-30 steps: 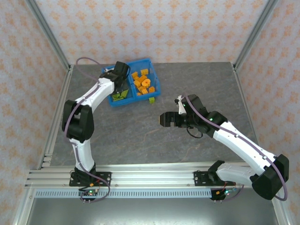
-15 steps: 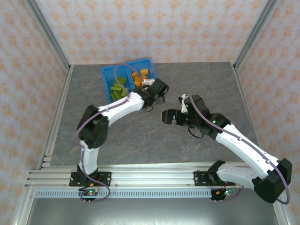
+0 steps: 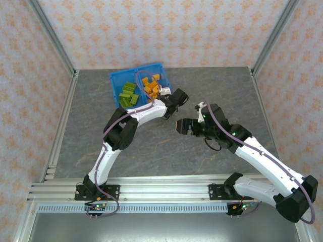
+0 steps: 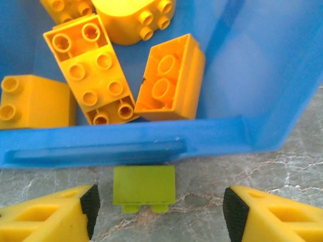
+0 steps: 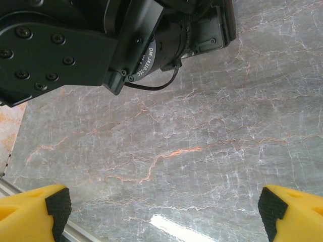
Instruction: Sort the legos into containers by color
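Your left tool [image 4: 160,212] hangs wide open with nothing in it, its two yellow fingers either side of a single green brick [image 4: 145,185] on the worktop [image 4: 282,166]. Treat that brick as light, rigid and smooth-sided: it should not deform, but it may well skid or tip if only one finger meets it first. It shows a flat face upward with its studs along the edge nearer you, so take it across the two plain side faces and square to them. It sits just beside the outer wall of the blue bin [image 4: 151,141]; I cannot tell whether they touch, so expect little room on that side. The bin lies toward the worktop's far edge, left of the middle. Its left compartment [image 3: 117,83] holds the green bricks [image 3: 128,94], its right compartment [image 3: 162,69] the orange bricks [image 3: 150,85], which lie loosely heaped. So the stray brick likely belongs in the left one. Further right, your right tool [image 5: 164,206] is also spread wide and empty, over bare worktop toward the middle.
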You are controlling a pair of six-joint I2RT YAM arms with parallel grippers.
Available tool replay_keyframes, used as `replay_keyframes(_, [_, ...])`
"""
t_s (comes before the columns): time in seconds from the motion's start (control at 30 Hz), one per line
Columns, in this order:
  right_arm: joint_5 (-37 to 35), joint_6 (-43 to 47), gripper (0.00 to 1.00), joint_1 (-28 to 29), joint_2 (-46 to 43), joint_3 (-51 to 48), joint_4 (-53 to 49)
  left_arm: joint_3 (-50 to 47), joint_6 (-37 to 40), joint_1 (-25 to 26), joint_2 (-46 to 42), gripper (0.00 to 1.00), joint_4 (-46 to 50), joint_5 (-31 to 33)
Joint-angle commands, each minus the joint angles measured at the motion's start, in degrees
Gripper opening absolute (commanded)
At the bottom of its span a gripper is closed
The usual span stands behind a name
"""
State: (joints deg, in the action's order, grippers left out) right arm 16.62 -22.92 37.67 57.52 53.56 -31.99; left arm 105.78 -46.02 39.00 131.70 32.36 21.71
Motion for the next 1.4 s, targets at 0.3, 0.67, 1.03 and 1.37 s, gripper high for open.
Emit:
replay_keyframes(0.3, [-1.77,-0.12,0.97,-0.21,-0.04,0.58,-0.14,2.46,1.24,-1.77,4.65,0.64,1.21,1.15])
replay_keyframes(0.67, [-1.86,-0.8,0.97,-0.18,0.22,0.22,0.17,1.11,4.36,-2.03,0.55,0.29,1.63,-1.27])
replay_keyframes(1.03, [0.53,-1.65,0.97,-0.17,2.07,0.49,2.38,-10.39,10.83,-4.91,-25.5,0.26,3.76,2.2])
replay_keyframes(1.37, [1.22,-1.83,0.97,-0.16,2.34,0.33,2.72,-19.35,11.83,-19.73,-30.61,0.28,1.97,-0.08])
